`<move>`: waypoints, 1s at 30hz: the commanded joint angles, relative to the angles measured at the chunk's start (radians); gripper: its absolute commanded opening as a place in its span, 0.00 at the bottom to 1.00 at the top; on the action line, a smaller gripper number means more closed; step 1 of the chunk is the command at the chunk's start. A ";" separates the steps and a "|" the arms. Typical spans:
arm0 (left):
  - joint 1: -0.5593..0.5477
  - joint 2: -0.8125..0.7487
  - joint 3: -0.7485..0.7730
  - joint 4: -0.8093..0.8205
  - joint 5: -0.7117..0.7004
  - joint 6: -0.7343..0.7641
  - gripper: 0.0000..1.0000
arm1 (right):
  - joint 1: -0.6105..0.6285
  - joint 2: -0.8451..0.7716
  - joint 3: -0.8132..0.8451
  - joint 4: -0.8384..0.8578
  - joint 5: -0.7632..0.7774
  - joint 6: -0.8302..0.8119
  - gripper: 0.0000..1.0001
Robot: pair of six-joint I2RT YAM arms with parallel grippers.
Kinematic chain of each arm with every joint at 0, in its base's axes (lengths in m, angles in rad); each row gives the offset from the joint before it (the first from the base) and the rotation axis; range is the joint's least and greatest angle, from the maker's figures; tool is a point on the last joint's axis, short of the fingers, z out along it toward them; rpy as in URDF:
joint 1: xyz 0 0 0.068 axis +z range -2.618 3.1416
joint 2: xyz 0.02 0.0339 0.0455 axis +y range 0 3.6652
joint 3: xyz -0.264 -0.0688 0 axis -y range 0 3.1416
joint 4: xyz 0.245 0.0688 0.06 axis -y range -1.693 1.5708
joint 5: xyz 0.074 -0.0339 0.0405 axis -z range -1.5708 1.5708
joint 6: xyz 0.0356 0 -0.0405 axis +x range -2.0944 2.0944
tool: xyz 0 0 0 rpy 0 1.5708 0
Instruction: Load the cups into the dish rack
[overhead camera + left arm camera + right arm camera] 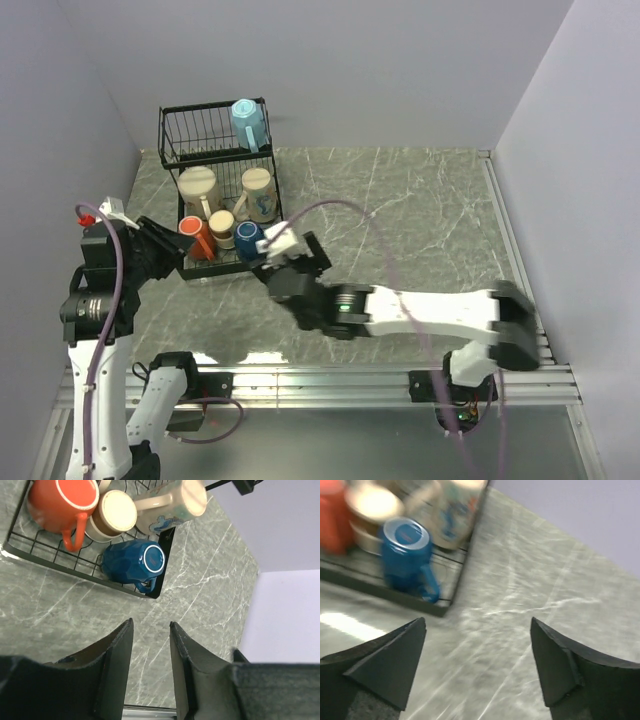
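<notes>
The black wire dish rack (170, 150) stands at the back left. A light blue mug (248, 124) sits on its upper shelf. On the lower tier are two cream mugs (197, 187) (256, 190), an orange-red mug (195, 235), a small cream cup (222, 228) and a dark blue mug (249, 238) at the front right corner. No metal cup is in view. My left gripper (178, 250) is partly open and empty at the rack's front left. My right gripper (292, 255) is open wide and empty, just right of the dark blue mug (405, 555), which also shows in the left wrist view (132, 562).
The rack's front rail (50, 565) lies between my left gripper (150, 625) and the mugs. Green marbled tabletop (420, 220) stretches right of the rack under my right gripper (477, 622). Grey walls close the back and both sides. The right wrist view is blurred.
</notes>
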 commanded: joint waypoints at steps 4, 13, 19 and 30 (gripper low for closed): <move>0.002 -0.012 0.084 -0.080 -0.049 0.070 0.41 | 0.034 -0.442 -0.110 -0.325 -0.355 0.274 0.86; 0.001 0.002 0.098 0.042 -0.060 0.079 0.46 | 0.111 -0.855 -0.144 -0.670 -0.364 0.478 0.92; 0.002 0.101 0.132 0.137 -0.029 0.056 0.65 | 0.109 -1.052 -0.154 -0.793 -0.337 0.652 0.96; 0.001 0.134 0.215 0.138 -0.088 0.101 0.68 | 0.111 -1.334 -0.229 -0.836 -0.257 0.739 1.00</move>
